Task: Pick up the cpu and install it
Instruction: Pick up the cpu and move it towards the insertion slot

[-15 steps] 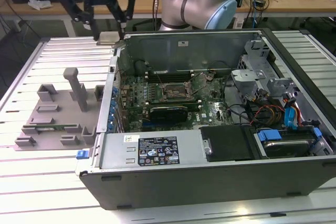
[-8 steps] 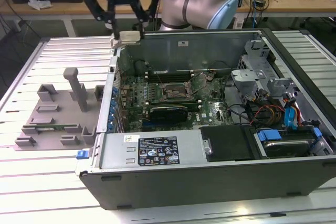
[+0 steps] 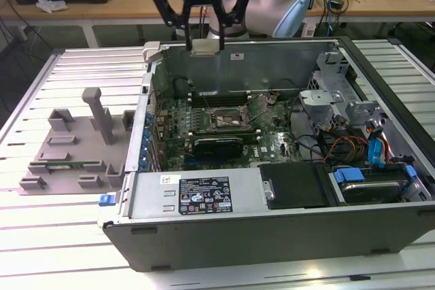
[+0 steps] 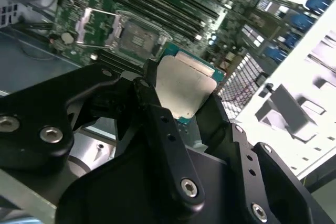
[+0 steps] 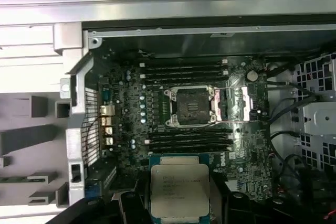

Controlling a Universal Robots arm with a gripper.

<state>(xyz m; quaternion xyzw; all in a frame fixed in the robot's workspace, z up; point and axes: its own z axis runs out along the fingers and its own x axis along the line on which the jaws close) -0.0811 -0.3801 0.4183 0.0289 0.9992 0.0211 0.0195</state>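
My gripper (image 3: 206, 47) is shut on the cpu (image 5: 180, 190), a flat square chip with a silver-grey metal top and a green rim. In the exterior view the cpu (image 3: 206, 47) hangs over the far wall of the open computer case (image 3: 204, 198). The second wrist view has the cpu (image 4: 184, 88) pinched between my black fingers (image 4: 152, 100). Below, on the green motherboard (image 5: 126, 114), the socket (image 5: 189, 106) lies open, its metal cover (image 5: 233, 103) flipped up beside it. The same socket (image 3: 228, 120) sits near the middle of the board, well below the chip.
A grey fixture (image 3: 75, 147) with slots and a post stands on the slatted table at the exterior view's left; a thin green memory stick (image 3: 68, 164) lies in it. Drive cages and cables (image 3: 360, 140) fill the case at the exterior view's right. Memory slots (image 5: 184, 69) flank the socket.
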